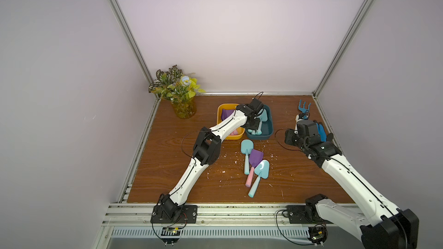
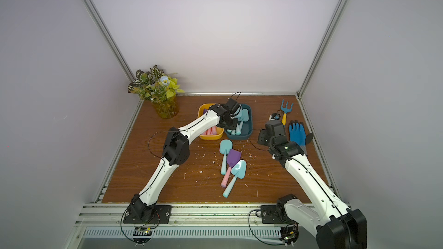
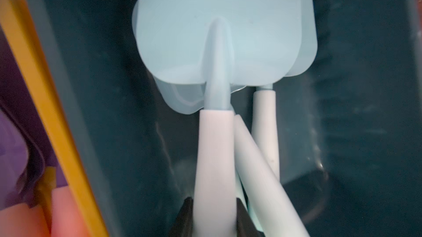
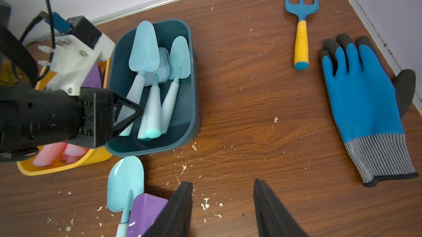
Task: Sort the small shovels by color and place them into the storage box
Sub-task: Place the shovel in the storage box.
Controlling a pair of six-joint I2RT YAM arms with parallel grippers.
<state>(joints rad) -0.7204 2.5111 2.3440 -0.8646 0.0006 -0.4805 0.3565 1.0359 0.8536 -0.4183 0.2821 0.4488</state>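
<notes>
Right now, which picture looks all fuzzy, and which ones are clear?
Left wrist view: too close, so the light-blue shovel in the left pincer looks soft and the yellow box rim smears. Right wrist view: sharp on the glove and rake. In both top views: clear, though the wall rails splay outward.

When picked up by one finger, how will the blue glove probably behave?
The blue glove lies flat and limp, so it would probably droop, not stay stiff. Its knit cuff suggests fabric, likely light. The coated surface looks matte, so probably not slippery.
</notes>
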